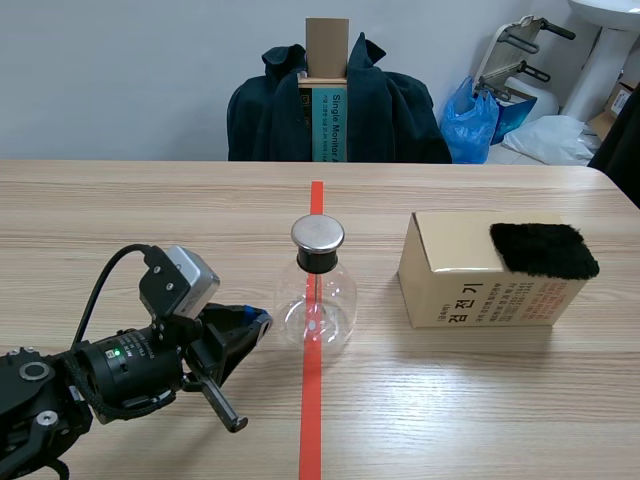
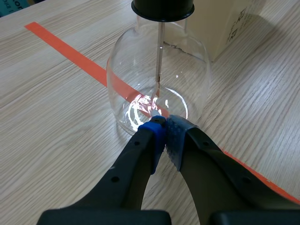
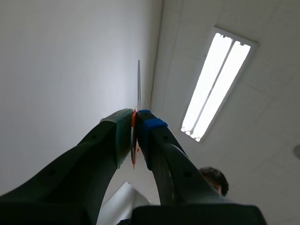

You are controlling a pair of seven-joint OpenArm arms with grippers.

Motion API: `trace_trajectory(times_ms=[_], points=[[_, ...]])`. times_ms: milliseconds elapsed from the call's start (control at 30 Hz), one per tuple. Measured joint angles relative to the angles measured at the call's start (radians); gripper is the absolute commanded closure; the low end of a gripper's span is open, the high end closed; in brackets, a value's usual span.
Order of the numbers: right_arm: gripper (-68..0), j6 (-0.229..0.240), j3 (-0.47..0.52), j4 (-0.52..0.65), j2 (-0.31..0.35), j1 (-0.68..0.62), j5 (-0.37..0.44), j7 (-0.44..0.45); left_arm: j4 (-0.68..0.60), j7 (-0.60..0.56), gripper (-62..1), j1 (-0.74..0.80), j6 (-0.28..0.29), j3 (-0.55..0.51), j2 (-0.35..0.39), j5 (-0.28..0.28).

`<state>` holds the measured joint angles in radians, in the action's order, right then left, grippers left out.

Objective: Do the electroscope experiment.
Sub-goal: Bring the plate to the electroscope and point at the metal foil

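Middle of the bench (image 1: 150, 220), scene view: the round clear glass electroscope flask (image 1: 315, 300) with black stopper and silver cap sits on the tape line (image 1: 312, 400). A tan cardboard box (image 1: 470, 290) topped with a black fuzzy pad (image 1: 543, 250) is toward the right edge.

Left wrist view: the left tool (image 2: 165, 124) is pinched closed on nothing, tips right at the flask's base.

Right wrist view: the right tool (image 3: 136, 117) points at the ceiling (image 3: 262, 140), clamped on a thin pale strip (image 3: 138, 84).
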<state>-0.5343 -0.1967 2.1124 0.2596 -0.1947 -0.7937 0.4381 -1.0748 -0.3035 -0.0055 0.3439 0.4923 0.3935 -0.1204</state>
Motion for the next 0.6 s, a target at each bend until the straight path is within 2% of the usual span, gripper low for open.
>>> trace_trajectory(times_ms=[100, 267, 333, 600], points=[[-0.8, 0.001, -0.085, -0.045, 0.029, 0.000, -0.066, -0.058, 0.000, 0.000, -1.9, 0.000, 0.000, 0.000, 0.000, 0.011], [-0.8, -0.013, -0.185, -0.192, 0.034, 0.000, -0.172, -0.104, 0.000, 0.000, -1.9, 0.000, -0.002, 0.000, 0.000, 0.012], [-0.8, -0.030, -0.207, -0.259, 0.034, 0.000, -0.204, -0.107, 0.000, 0.000, -1.9, 0.000, -0.002, 0.000, 0.000, 0.012], [-0.8, -0.030, -0.237, -0.488, 0.034, -0.001, -0.266, -0.108, 0.000, 0.000, -1.9, 0.000, -0.003, 0.000, 0.000, 0.012]])
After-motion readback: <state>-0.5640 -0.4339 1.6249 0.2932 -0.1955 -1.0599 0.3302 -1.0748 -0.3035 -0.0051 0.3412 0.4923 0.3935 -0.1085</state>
